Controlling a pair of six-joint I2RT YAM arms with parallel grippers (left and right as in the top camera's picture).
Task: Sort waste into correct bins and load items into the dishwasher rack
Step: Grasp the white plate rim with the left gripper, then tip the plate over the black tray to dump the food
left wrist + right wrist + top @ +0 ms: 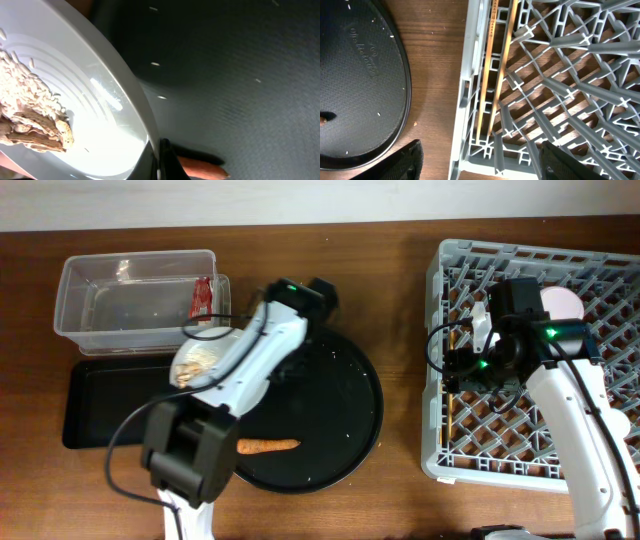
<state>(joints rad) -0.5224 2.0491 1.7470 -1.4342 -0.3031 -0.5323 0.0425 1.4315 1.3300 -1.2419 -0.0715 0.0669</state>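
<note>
Overhead: this is the scrap-dumping step. The left arm (258, 345) carries the plate (196, 360) of food scraps (190, 368) at its tip, over a corner of the flat black tray (100, 405). The clear tub (130, 305) sits just beyond. Next move is likely a steeper tilt so the scraps slide off. The carrot (267, 446) lies back toward the arm's base.

Left wrist: the left gripper (159, 160) looks clamped on the plate rim, with the scraps at the far side.

Right wrist: the right gripper (485, 162) has its jaws wide apart and empty. The chopsticks (492, 75) lie straight ahead in the rack (560, 75).
</note>
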